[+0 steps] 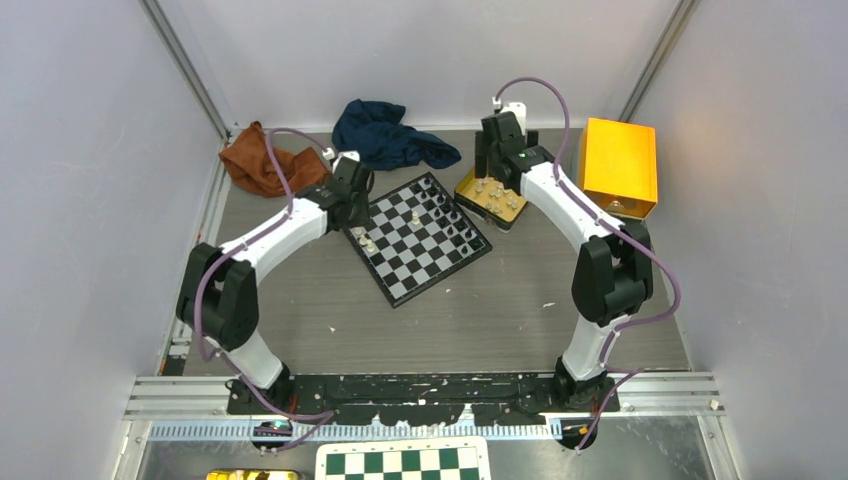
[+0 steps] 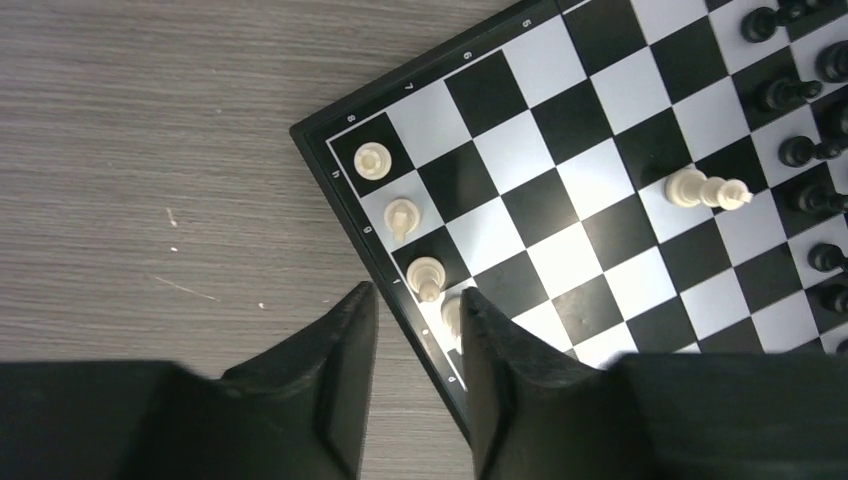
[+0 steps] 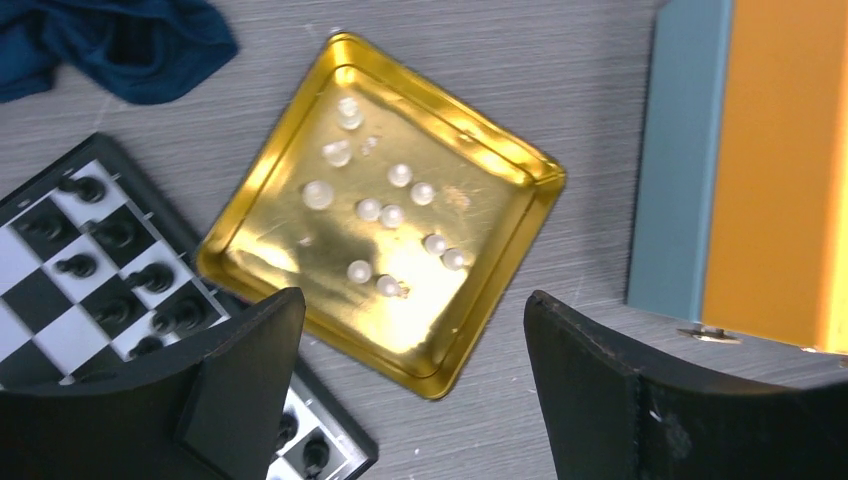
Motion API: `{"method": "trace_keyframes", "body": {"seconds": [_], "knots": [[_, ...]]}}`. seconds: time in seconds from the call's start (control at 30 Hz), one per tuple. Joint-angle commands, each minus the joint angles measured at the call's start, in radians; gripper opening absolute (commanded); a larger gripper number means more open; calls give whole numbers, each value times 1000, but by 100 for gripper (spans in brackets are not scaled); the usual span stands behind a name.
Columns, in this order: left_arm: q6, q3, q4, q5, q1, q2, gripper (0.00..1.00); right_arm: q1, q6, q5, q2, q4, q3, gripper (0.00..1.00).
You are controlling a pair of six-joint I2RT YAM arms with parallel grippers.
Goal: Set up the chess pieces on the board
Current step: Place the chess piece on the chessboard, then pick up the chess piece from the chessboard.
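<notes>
The board [image 1: 425, 262] lies tilted between the arms. Three white chess pieces [image 2: 401, 215] stand in a row along its corner edge, and a fourth [image 2: 452, 312] is half hidden by my left gripper's right finger. My left gripper [image 2: 415, 292] hangs over the board's rim, open by a narrow gap with nothing in it. One white piece [image 2: 705, 190] stands upright mid-board. Black pieces [image 2: 785, 95] line the far side. My right gripper [image 3: 412, 300] is wide open above a gold tray [image 3: 470, 320] holding several white pieces [image 3: 370, 210].
An orange box [image 1: 618, 165] stands right of the tray. A blue cloth [image 1: 385, 135] and a brown cloth [image 1: 262, 160] lie behind the board. A green-and-white checkered sheet [image 1: 405, 463] lies at the near edge, behind the arm bases.
</notes>
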State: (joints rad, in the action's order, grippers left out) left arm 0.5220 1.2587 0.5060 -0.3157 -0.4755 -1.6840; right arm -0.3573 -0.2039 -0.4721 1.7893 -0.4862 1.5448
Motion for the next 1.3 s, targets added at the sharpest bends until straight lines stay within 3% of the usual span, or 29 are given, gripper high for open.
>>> {"method": "trace_keyframes", "body": {"seconds": [0.0, 0.1, 0.27, 0.77, 1.27], "knots": [[22, -24, -24, -36, 5, 111, 44, -54, 27, 45, -14, -17, 60, 85], [28, -55, -25, -38, 5, 158, 58, -94, 30, 104, -3, -29, 68, 84], [33, -92, -14, -48, 5, 236, 69, -174, 35, 177, 29, -62, 89, 83], [38, -193, 7, -63, 5, 429, 70, -295, 20, 303, 187, -101, 195, 78], [37, -231, -1, -71, 5, 475, 70, -308, 23, 343, 314, -129, 294, 75]]}}
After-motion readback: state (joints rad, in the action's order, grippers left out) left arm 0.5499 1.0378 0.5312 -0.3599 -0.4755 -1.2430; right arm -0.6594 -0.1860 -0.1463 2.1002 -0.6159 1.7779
